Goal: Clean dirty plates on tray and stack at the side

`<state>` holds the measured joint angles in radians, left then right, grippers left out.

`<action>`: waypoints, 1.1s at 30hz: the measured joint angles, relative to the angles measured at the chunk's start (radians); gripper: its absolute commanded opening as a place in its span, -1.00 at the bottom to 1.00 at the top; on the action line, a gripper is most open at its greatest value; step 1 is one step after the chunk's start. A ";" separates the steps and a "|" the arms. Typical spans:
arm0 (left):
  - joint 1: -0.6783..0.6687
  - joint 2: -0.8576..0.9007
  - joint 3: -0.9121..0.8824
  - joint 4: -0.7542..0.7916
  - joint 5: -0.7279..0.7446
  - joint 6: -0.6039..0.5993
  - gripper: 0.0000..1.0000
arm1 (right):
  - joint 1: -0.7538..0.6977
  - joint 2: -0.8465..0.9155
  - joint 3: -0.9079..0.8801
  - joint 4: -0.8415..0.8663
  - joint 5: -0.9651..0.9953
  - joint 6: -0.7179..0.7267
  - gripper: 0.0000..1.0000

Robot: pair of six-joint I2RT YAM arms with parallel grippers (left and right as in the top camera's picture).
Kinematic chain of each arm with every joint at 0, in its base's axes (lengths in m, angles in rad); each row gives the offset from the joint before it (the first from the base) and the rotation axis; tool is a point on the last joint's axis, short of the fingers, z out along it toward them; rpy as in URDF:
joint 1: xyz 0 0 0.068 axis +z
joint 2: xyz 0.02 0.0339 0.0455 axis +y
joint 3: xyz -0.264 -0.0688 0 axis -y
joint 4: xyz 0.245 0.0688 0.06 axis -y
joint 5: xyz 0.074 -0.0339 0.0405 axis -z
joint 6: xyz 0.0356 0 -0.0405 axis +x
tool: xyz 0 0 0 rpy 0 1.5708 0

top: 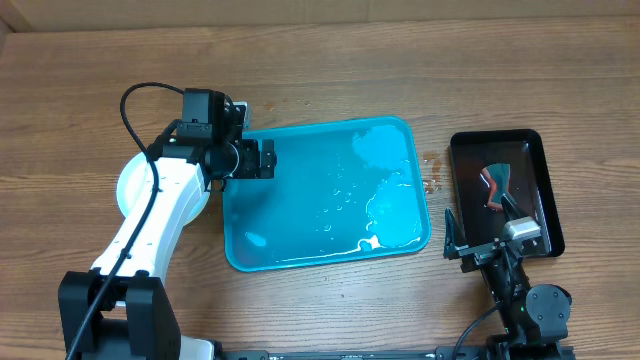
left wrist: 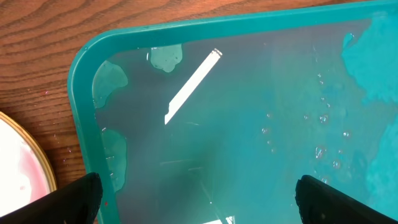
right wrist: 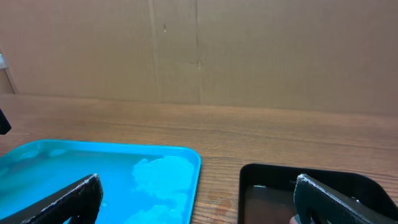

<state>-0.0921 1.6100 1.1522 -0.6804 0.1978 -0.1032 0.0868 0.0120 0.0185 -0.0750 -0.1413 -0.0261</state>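
Observation:
The teal-blue tray (top: 300, 255) lies mid-table, wet, with no plates on it. It also shows in the left wrist view (left wrist: 81, 81) and the right wrist view (right wrist: 186, 155). A pale round plate (top: 128, 186) lies on the table left of the tray, mostly hidden under my left arm. Its yellow rim and pinkish centre show in the left wrist view (left wrist: 22, 168). I cannot tell whether more plates lie under it. My left gripper (top: 262, 158) (left wrist: 202, 199) is open and empty over the tray's far left corner. My right gripper (top: 485, 238) (right wrist: 199, 199) is open and empty at the front edge of the black tray.
A smaller black tray (top: 545, 190) stands at the right with a red and teal object (top: 497, 185) in it. Small brown drops (top: 432, 172) mark the wood between the two trays. A brown cardboard wall (right wrist: 199, 50) closes the far side.

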 measured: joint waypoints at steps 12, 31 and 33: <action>0.000 0.000 0.000 0.000 0.000 0.000 1.00 | 0.000 0.000 0.000 0.000 0.000 0.000 1.00; 0.009 -0.586 -0.110 0.167 -0.101 0.109 1.00 | 0.001 0.000 0.000 0.000 0.000 0.000 1.00; 0.025 -0.695 -0.181 0.233 -0.098 0.159 1.00 | 0.001 0.000 0.000 -0.001 0.000 0.000 1.00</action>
<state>-0.0673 0.9150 0.9710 -0.4473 0.0994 0.0559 0.0875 0.0120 0.0185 -0.0757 -0.1417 -0.0257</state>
